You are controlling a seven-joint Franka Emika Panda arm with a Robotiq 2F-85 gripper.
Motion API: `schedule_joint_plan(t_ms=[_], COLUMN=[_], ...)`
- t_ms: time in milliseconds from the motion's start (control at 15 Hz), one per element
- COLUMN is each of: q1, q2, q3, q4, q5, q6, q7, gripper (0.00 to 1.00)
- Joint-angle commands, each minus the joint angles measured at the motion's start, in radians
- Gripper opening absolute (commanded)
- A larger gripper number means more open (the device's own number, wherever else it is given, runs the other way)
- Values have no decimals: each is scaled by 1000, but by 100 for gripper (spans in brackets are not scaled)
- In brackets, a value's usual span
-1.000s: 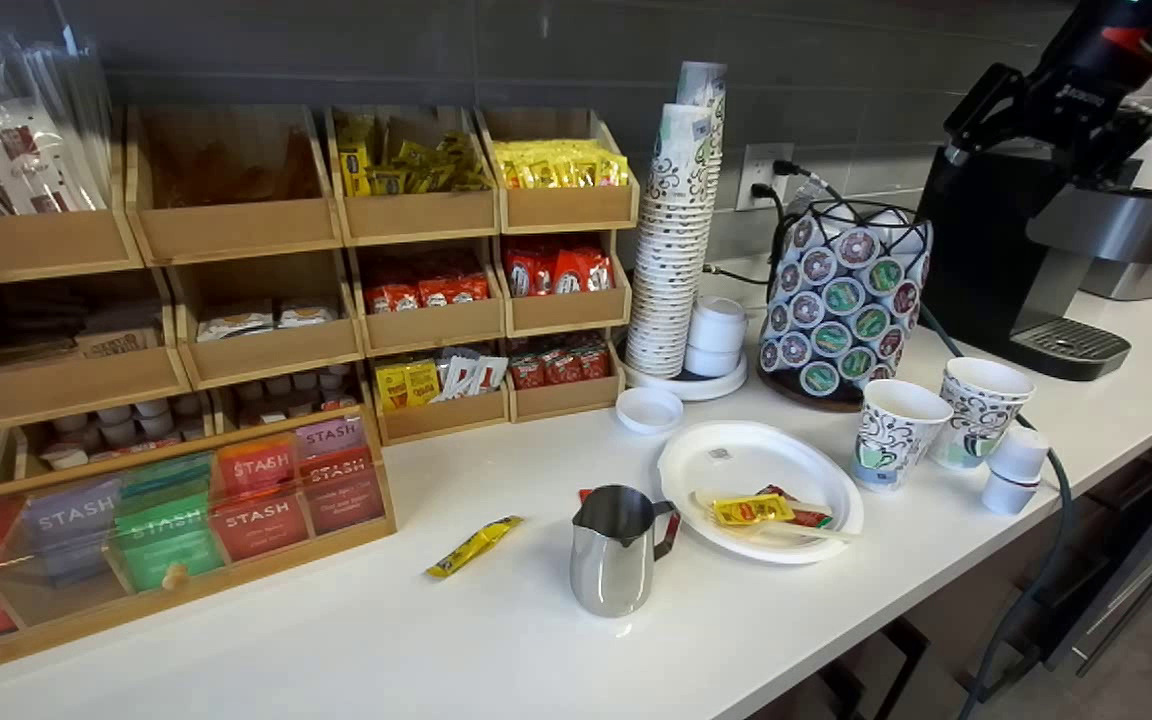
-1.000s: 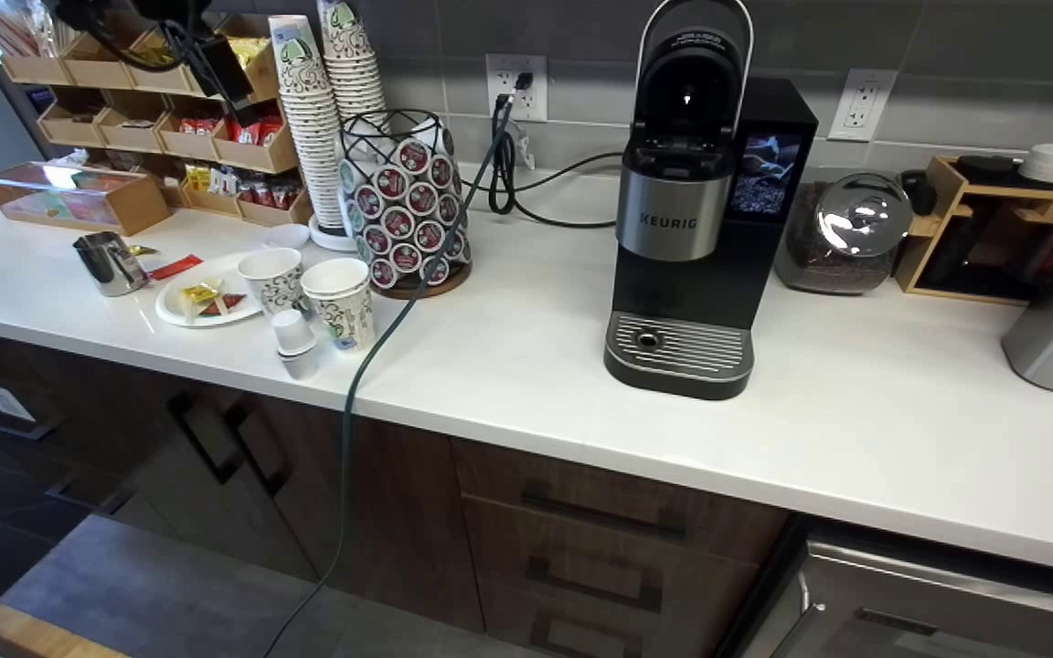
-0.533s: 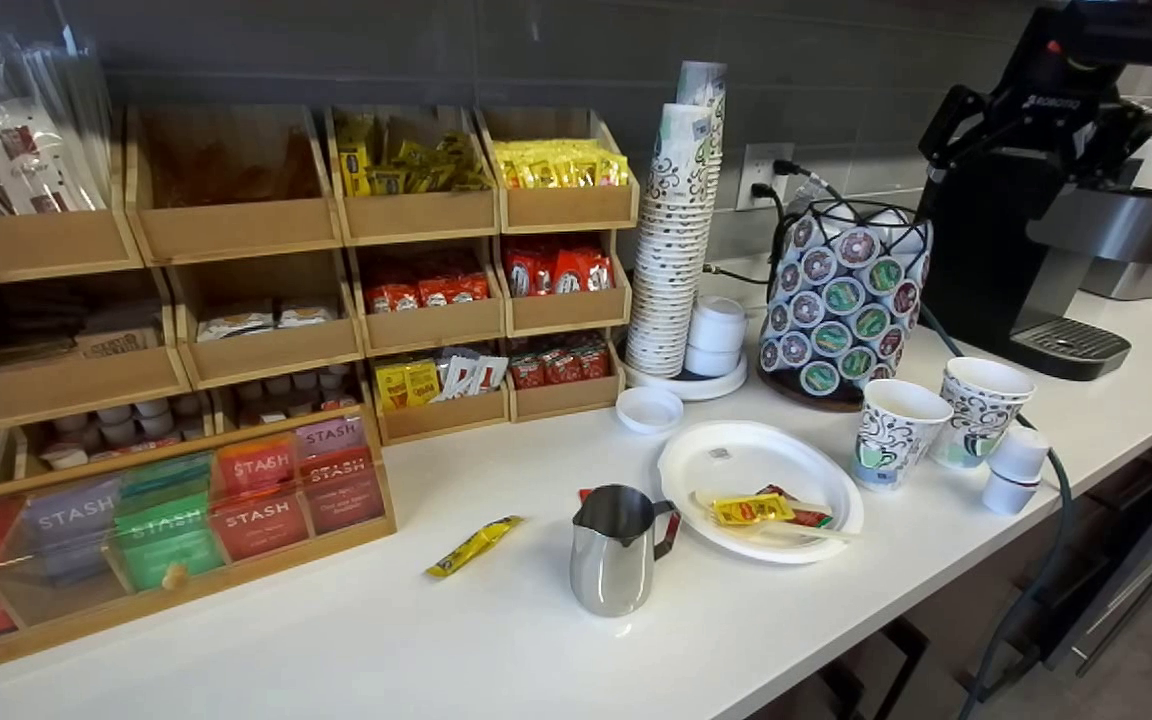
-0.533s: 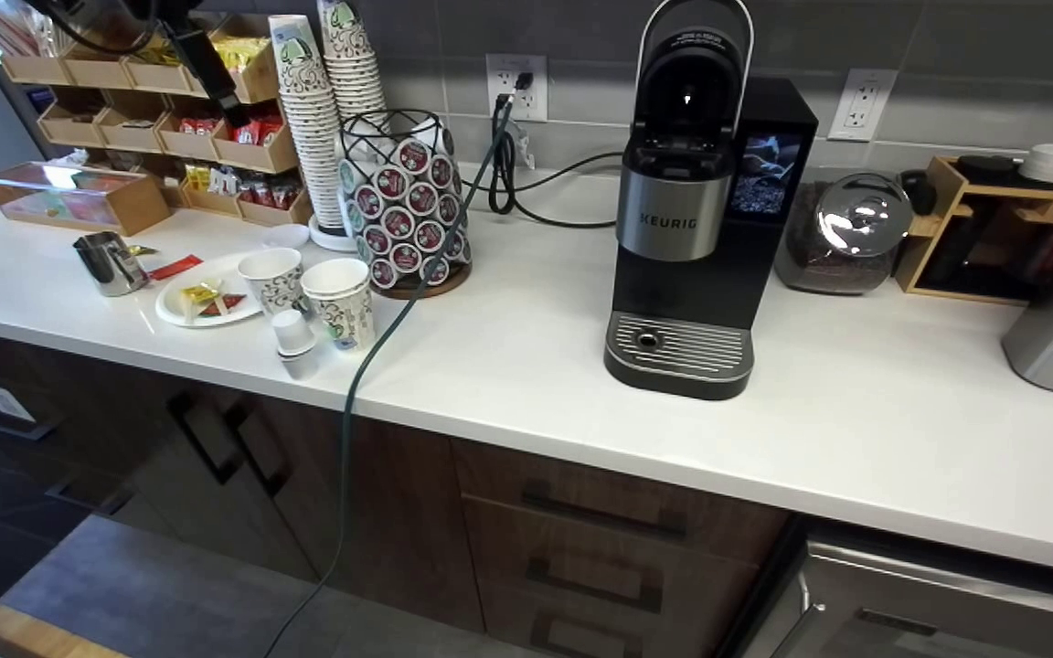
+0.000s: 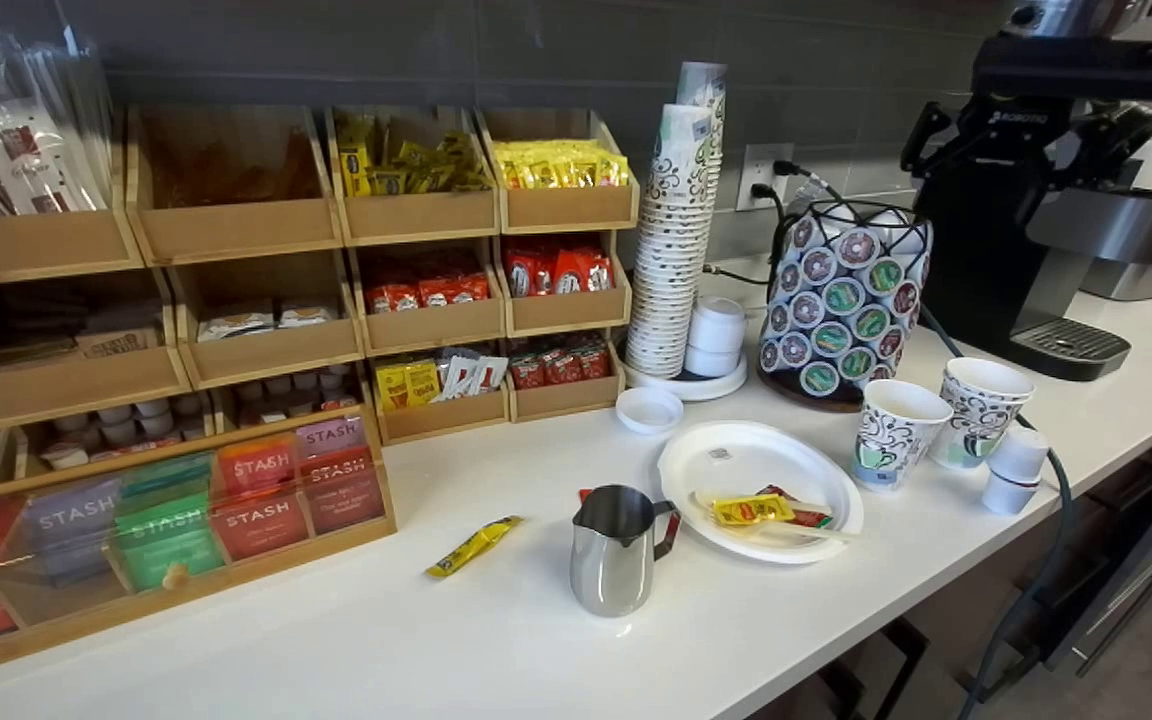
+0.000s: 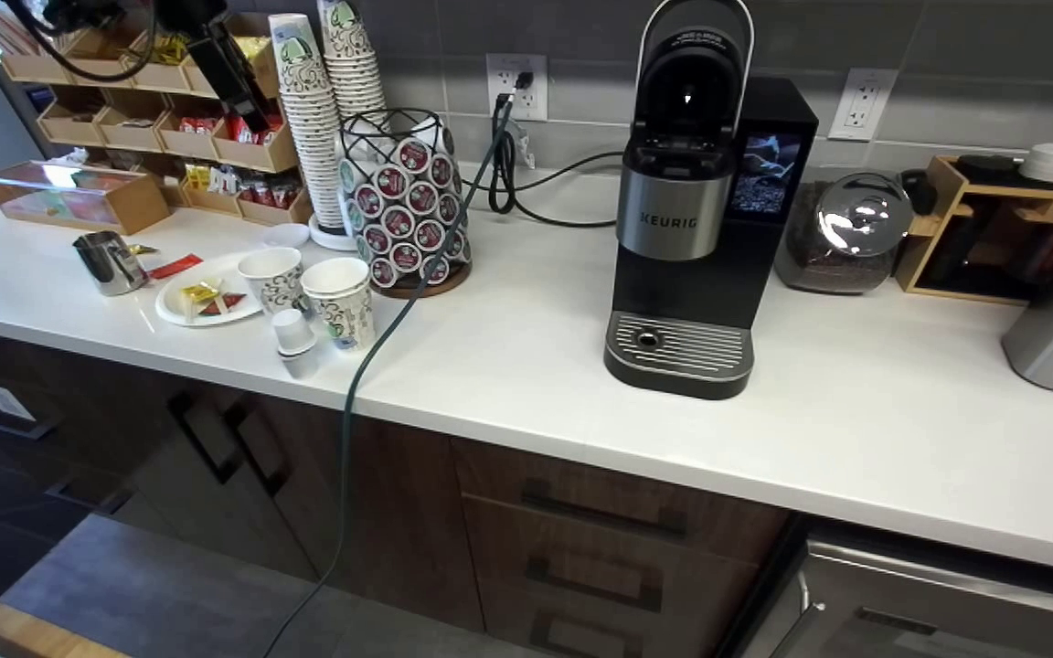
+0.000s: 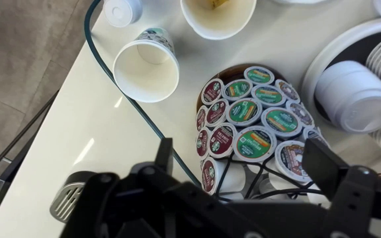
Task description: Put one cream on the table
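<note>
nearest, in an exterior view, runs the table (image 5: 316, 650), with a jug (image 5: 611, 565) standing on it, a sachet (image 5: 476, 547) lying to the jug's left and a plate (image 5: 771, 455) to its right. beyond, at the left, comes the tea box (image 5: 236, 573), and behind that, in the lowest compartments of the rack (image 5: 436, 323), sit small white tubs (image 5: 119, 433); one of these is, i judge, the cream (too small to read, so a guess). i see none of the tubs put out on the table, so by my reckoning nothing of the task is done: the reach, the grip, the carry and the setting down are all left. farther right, past the cups (image 5: 901, 440), are the pods (image 5: 845, 295), and near them, high above the table, hangs the hand (image 7: 240, 157), its jaws wide apart in the wrist view and nothing held. against a second ago the hand is farther left and a little lower in that exterior view, and more upright, while the jug, sachet and plate lie as they did. farther still stands the coffee machine (image 5: 976, 290).
</note>
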Motion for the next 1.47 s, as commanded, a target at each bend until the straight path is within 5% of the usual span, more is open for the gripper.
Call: schedule_joint_plan(t_ms=[0,600,1400], q1=[75,250,266], q2=[144,288,332], q3=[-28,-130,-171], q4=[125,256,253], q5=[-128,-315,-361], q6=[-44,-43,26], q7=[234,365,403], gripper=[100,100,100])
